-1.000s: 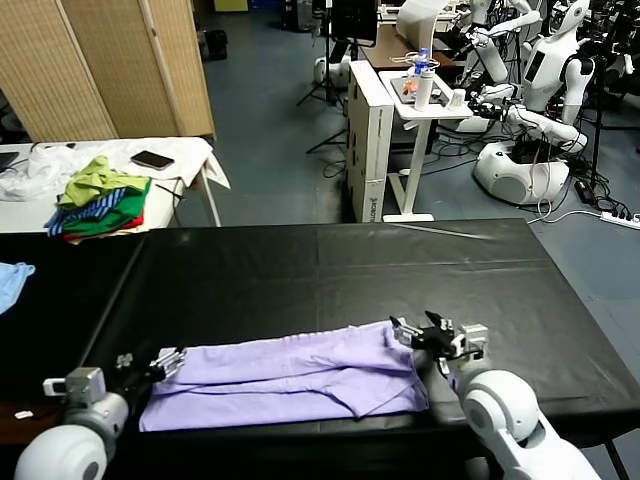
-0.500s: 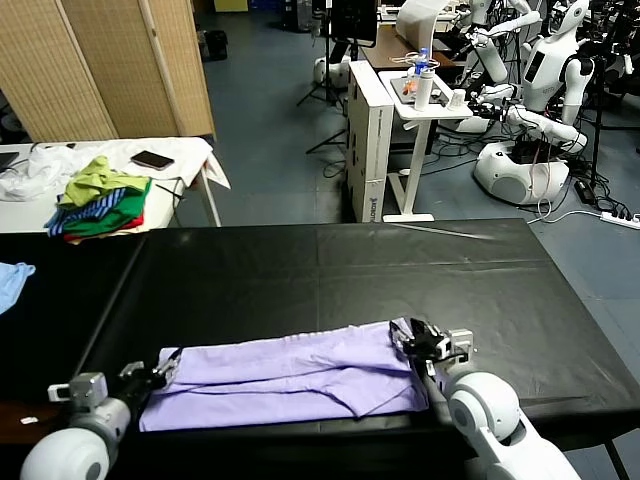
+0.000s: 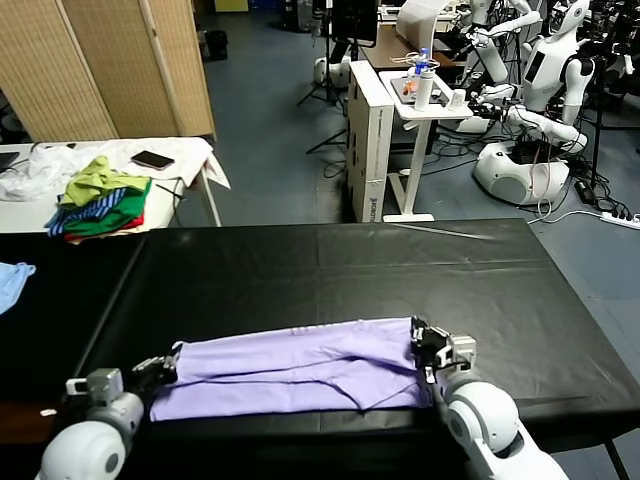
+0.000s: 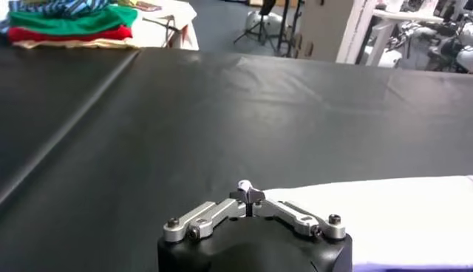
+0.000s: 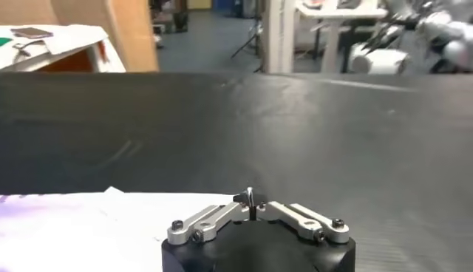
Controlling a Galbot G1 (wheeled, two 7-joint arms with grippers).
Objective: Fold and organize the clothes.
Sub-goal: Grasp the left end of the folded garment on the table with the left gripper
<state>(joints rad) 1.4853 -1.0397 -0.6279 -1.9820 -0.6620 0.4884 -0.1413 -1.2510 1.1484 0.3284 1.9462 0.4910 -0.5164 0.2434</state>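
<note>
Lavender cotton, the T-shirt lies folded into a long band across the near edge of the black table, its length running from the robot's left to its right. At the band's left end the left gripper has its fingers pinched tight together on the corner of the cloth (in the left wrist view the fingertips meet right at the fabric's edge). At the right end the right gripper is likewise clamped on the shirt's far corner, its jaws drawn fully together with the pale cloth lying against them. Both arms sit low at the table's front. A pile of green and striped garments rests on a white side table, well apart.
</note>
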